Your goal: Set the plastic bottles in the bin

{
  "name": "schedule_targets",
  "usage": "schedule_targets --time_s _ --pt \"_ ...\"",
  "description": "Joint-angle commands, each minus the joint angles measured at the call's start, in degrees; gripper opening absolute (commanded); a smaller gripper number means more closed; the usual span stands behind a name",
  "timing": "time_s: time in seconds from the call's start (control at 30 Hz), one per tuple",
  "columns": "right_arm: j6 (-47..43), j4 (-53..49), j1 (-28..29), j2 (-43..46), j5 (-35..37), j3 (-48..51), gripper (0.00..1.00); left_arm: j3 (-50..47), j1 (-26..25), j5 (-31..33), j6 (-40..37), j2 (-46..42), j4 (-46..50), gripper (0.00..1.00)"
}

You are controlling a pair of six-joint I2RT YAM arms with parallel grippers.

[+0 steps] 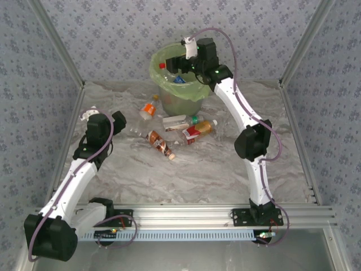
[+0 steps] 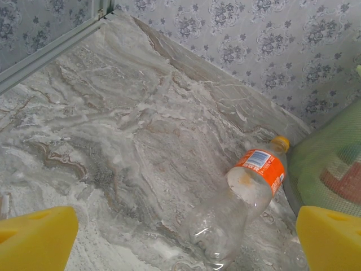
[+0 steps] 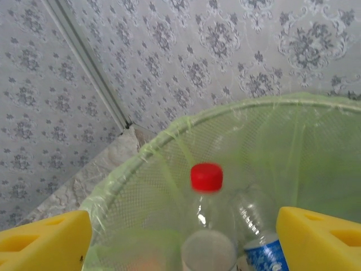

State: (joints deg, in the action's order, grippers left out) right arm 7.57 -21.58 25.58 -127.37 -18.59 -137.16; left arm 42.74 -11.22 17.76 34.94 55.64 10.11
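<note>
Marble-patterned table [image 1: 214,169], floral-papered walls. The round pale green bag-lined bin [image 1: 153,68] at the far edge holds at least two small clear plastic bottles [image 3: 206,189]; about five lie on the table. Left pincer [image 2: 186,226] and right pincer [image 3: 180,237] are both spread and empty.

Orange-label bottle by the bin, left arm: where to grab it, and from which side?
Grip the orange-label bottle across its orange label, coming down from above, jaws straddling the long axis. It lies on its side, cap beside the bin, so the neck end is crowded; the clear lower body looks dented.
</note>
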Motion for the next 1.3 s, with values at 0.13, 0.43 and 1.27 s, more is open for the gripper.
schedule_targets --time_s 0.13,0.43,1.27 --pt "-2.21 -0.18 -0.28 11.59 1.59 9.10 0.91 -0.67 0.59 -1.28 -2.38 1.08 -2.92 0.99" --pt "-1.52 4.42 -0.18 26.85 3.80 29.50 0.99 3.47 1.98 -7.64 -4.45 7.50 0.70 0.99" --pt "7.88 8.42 0.49 56.50 22.47 71.15 0.99 21.13 3.40 -16.79 -15.41 28.05 16.14 0.99"
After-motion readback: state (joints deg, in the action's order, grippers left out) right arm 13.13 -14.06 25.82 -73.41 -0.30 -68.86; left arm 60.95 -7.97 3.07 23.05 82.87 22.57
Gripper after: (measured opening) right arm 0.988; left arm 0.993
